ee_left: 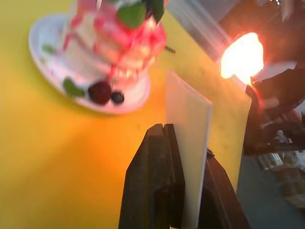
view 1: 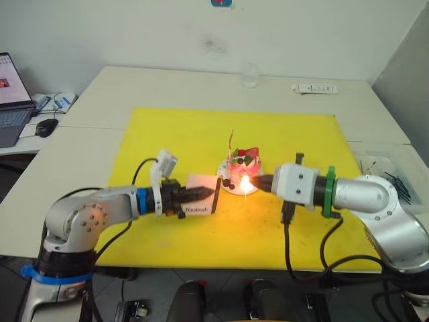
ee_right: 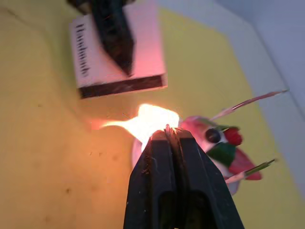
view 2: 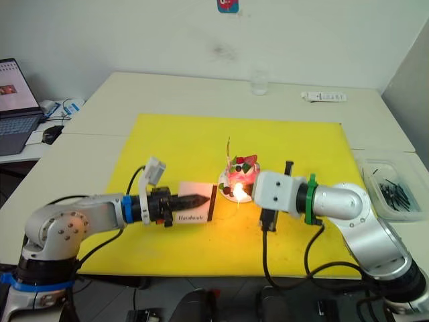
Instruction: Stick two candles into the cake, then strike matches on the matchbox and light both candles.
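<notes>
A pale surface (view 1: 167, 87) carries a large yellow mat (view 1: 201, 134) that reaches to the surface's near edge. Near the far edge stand a clear glass (view 1: 249, 76) and, toward the far right corner, a white remote (view 1: 315, 88). At the right edge lies a clear tray (view 2: 375, 168) with short dark matches (view 2: 395, 191) in it. Off the left edge a laptop (view 1: 12, 100) and a mouse (view 1: 45, 127) sit on another desk.

The cake (view 1: 241, 164), pink with a strawberry on top, stands on its small white plate (ee_left: 43, 38) near the middle of the mat. Two thin pale candles (ee_right: 248, 102) stick out of its top, tilted.

The matchbox (ee_right: 114, 57), white with "Handmade" in black and a dark strip along one edge, is just beside the cake on its left, held on edge. The left pincer (view 1: 201, 193) is closed flat on the box, one finger on each broad face.

The right pincer (ee_right: 167, 131) is at the cake's near right side, its fingers pressed together on a burning match; the stick itself is hidden between the tips. A bright orange flame (ee_right: 147, 121) flares at the tips, between the matchbox's dark strip and the cake, close to the plate.
</notes>
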`<action>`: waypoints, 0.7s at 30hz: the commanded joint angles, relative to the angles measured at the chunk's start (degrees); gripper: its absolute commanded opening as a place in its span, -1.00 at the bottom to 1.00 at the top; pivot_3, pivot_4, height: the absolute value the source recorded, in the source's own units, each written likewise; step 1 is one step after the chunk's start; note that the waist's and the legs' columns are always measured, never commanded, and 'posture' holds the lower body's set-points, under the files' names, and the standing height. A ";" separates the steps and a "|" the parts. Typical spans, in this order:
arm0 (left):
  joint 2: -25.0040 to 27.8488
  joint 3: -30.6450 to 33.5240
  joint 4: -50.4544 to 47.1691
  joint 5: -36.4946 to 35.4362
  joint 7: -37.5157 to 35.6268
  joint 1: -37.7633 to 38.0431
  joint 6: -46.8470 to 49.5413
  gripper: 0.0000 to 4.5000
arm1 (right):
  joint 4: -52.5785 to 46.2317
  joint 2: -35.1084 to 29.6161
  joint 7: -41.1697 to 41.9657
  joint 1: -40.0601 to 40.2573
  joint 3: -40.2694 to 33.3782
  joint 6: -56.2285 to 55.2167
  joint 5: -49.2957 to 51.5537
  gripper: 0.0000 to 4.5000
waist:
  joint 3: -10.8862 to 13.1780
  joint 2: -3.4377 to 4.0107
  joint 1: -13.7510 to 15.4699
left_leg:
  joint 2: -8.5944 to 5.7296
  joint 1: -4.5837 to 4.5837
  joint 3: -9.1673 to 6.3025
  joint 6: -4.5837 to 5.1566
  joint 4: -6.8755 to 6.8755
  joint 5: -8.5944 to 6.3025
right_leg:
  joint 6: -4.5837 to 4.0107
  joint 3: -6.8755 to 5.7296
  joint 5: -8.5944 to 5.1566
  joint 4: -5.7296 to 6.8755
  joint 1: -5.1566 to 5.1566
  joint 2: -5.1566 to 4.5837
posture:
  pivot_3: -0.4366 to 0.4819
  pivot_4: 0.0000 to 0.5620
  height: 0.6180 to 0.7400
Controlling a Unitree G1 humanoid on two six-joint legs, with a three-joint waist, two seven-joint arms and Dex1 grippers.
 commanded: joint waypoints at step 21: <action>-3.92 -4.65 -3.39 3.35 -2.40 1.16 -3.33 -1.00 | 23.80 8.39 -9.12 -17.11 8.27 -13.09 -18.49 -0.99 | 0.01 0.01 0.71 | -0.07 -0.04 0.04 0.00 0.07 0.01 | -0.13 0.01 -0.05 0.26 -0.11 0.00 | -0.05 -0.47 0.78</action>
